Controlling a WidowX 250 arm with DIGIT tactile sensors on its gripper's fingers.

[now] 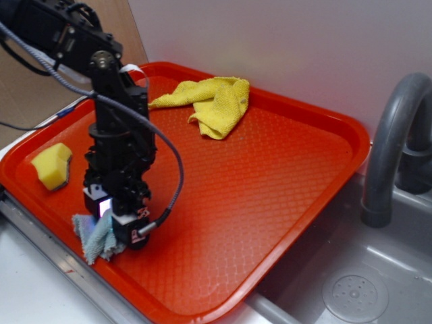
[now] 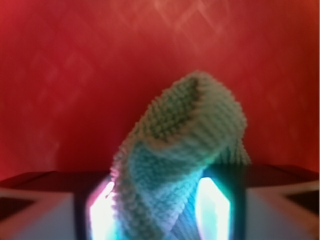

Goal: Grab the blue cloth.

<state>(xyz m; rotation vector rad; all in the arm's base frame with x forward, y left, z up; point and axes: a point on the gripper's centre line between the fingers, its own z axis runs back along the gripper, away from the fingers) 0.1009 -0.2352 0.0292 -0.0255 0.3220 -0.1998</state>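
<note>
The blue cloth [image 1: 94, 237] is a small pale grey-blue fuzzy rag at the front left edge of the red tray [image 1: 270, 196]. My gripper [image 1: 120, 237] stands straight down over it, fingers at tray level, shut on the cloth. In the wrist view the cloth [image 2: 175, 165] bunches up between the two glowing pads [image 2: 212, 207] and rises in a fold in front of them, with my gripper [image 2: 159, 212] closed around it. Part of the cloth sticks out to the left of the fingers in the exterior view.
A bright yellow towel [image 1: 212, 101] lies crumpled at the tray's back. A yellow sponge [image 1: 52, 166] sits at the tray's left. A grey faucet [image 1: 391, 142] and sink with drain [image 1: 354, 293] are to the right. The tray's front rim is close to the gripper.
</note>
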